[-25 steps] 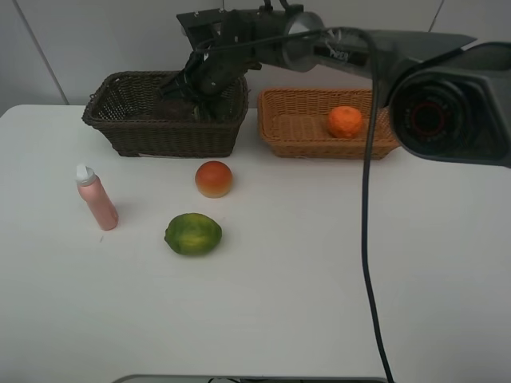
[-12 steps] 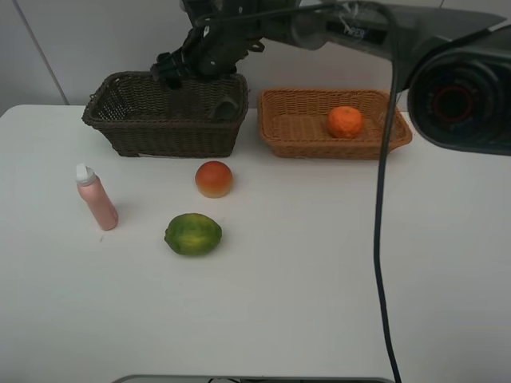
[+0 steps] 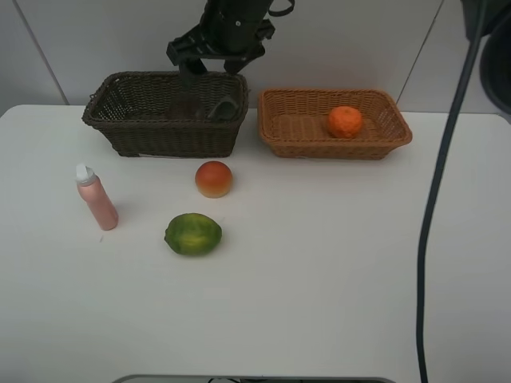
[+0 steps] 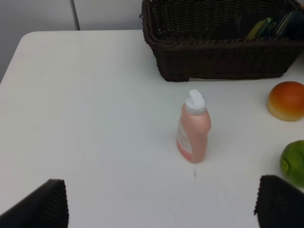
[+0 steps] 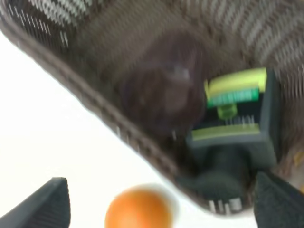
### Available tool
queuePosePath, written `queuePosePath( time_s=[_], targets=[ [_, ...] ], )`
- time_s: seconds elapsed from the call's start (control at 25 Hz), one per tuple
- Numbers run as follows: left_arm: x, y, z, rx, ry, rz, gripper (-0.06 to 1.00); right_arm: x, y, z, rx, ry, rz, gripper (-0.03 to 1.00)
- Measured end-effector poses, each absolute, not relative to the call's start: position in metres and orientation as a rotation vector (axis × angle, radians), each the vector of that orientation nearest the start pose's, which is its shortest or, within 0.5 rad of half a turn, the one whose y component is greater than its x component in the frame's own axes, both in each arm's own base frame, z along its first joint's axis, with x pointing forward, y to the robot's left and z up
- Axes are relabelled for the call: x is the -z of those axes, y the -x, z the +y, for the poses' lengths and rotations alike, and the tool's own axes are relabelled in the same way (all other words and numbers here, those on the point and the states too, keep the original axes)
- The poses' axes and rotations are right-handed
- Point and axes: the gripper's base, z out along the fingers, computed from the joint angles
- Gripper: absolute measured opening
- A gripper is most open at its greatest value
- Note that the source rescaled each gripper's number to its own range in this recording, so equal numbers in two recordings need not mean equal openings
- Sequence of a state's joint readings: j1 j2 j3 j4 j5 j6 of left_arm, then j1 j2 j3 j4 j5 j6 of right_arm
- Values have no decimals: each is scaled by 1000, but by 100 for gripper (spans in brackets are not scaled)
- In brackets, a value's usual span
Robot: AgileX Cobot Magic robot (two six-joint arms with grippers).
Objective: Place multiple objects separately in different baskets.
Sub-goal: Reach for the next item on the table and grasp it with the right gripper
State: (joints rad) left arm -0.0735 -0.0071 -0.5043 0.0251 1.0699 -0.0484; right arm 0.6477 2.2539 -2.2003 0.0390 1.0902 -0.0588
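White tabletop (image 3: 319, 279). Far left: pink plastic bottle with white cap (image 3: 97, 199), upright on the table, well apart from both baskets. The left gripper (image 4: 161, 209) shows only in the left wrist view, fingers spread wide, nothing between them, pink bottle ahead of it.

Back left: deep dark brown woven wicker basket (image 3: 160, 132). Inside it lie a dark grey pump bottle with yellow-green label (image 5: 232, 137), on its side at the basket's right end, and beside it a translucent purple cup (image 5: 166, 90), blurred.

The right gripper (image 3: 211, 68) hangs above the dark basket's back rim, fingers spread, empty.

In front of that basket: red-orange round fruit (image 3: 213, 178) on the table, and nearer the camera a green oval fruit (image 3: 192, 234), the two apart.

Back right: shallow light orange-tan wicker basket (image 3: 335, 149) with an orange mandarin (image 3: 345, 121) in it.

Far right: black cable (image 3: 435, 223) hanging across the view.
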Motion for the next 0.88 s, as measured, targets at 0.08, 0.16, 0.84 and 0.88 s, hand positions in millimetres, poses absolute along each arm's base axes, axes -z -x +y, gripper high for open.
queuePosePath(
  time_s=[0.08,0.16,0.84,0.88],
  targets=[
    [-278,7,3,46,-24,2042,100,-269,-394,301,-221,934,2538,96],
    [-278,7,3,46,-24,2042,100,-270,-387,298,-201,976,2561,96],
    [-278,7,2,46,-24,2038,100,-225,-272,297,-144,1726,2188,96],
    [-278,7,2,46,-24,2038,100,-220,-266,301,-155,1756,2168,96]
  ],
)
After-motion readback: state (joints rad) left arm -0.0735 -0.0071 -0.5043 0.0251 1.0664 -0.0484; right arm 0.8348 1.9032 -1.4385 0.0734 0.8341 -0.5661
